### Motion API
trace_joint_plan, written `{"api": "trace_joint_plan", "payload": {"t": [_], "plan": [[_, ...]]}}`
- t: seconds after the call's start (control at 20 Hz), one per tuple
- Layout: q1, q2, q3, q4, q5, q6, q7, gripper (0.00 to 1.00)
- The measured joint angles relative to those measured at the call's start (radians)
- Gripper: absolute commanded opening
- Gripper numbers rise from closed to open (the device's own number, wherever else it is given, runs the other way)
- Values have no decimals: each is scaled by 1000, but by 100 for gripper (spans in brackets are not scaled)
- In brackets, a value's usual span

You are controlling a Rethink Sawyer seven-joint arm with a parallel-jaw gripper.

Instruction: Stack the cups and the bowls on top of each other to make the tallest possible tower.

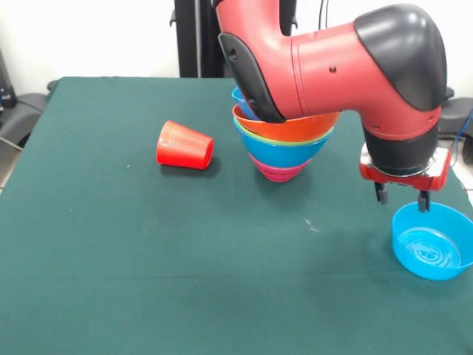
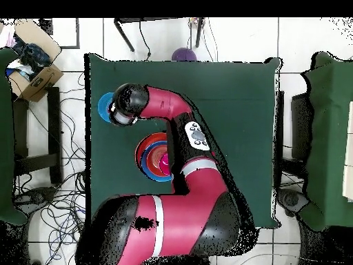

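Observation:
The tower [image 1: 283, 140] stands mid-table as nested bowls, with rims banded magenta, blue, green, orange and blue from the bottom up. In the overhead view the tower [image 2: 153, 157] shows a pink cup [image 2: 164, 160] at its centre; the arm hides that cup in the front view. A red-orange cup [image 1: 185, 146] lies on its side left of the tower. A light blue bowl [image 1: 432, 240] sits upright at the right, and also shows in the overhead view [image 2: 103, 107]. My gripper [image 1: 403, 198] hangs open and empty just above the bowl's far rim.
The light blue bowl sits close to the table's right edge [image 1: 465, 194] in the front view. A purple bowl [image 2: 184, 54] lies beyond the table's far edge in the overhead view. A cardboard box [image 2: 31, 69] stands off the table.

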Motion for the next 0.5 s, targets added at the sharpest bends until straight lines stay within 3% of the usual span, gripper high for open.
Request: {"api": "trace_joint_plan", "payload": {"t": [0.5], "plan": [[39, -19, -25, -3, -1, -57, 0, 100]]}}
